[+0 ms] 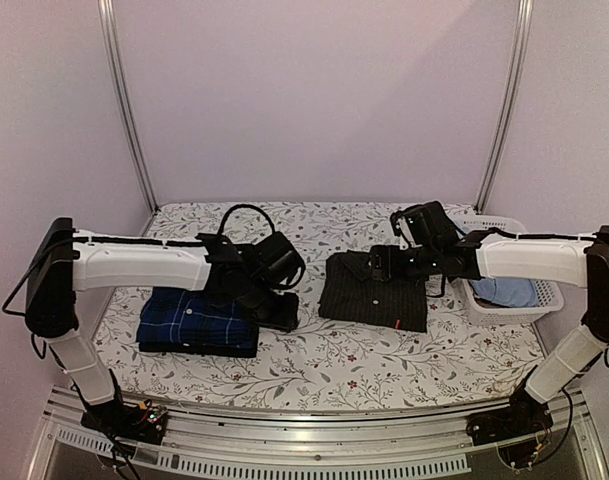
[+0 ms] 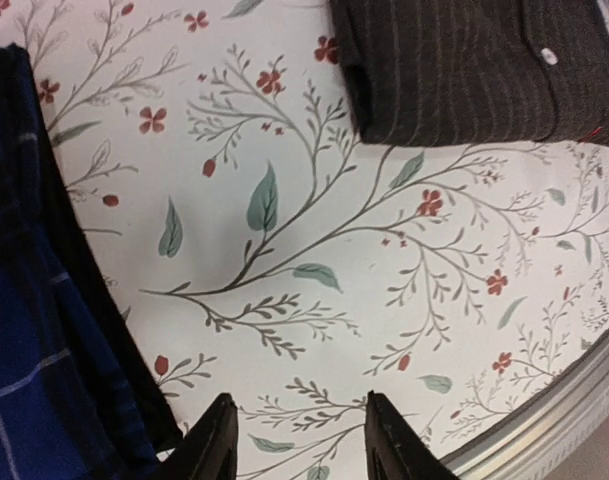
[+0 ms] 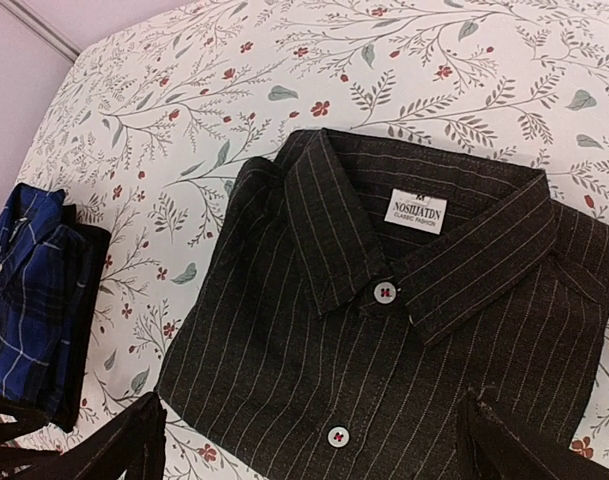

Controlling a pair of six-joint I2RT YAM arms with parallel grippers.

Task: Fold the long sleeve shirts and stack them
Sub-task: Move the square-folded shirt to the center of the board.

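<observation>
step: folding looks done, stacking begun
blue shirt point(image 1: 197, 322): left on desk point(image 1: 334, 370)
black shirt point(image 1: 376, 290): mid-desk, apart from it
left hand point(image 2: 299, 440): parted, empty
right hand point(image 3: 314, 435): wide open over black shirt
next: likely lift one onto the other

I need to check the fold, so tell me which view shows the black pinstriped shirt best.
The right wrist view: the black pinstriped shirt dominates the frame, with collar, label and buttons sharp. The top external view shows it small, without detail. The left wrist view catches only its lower part.
</observation>
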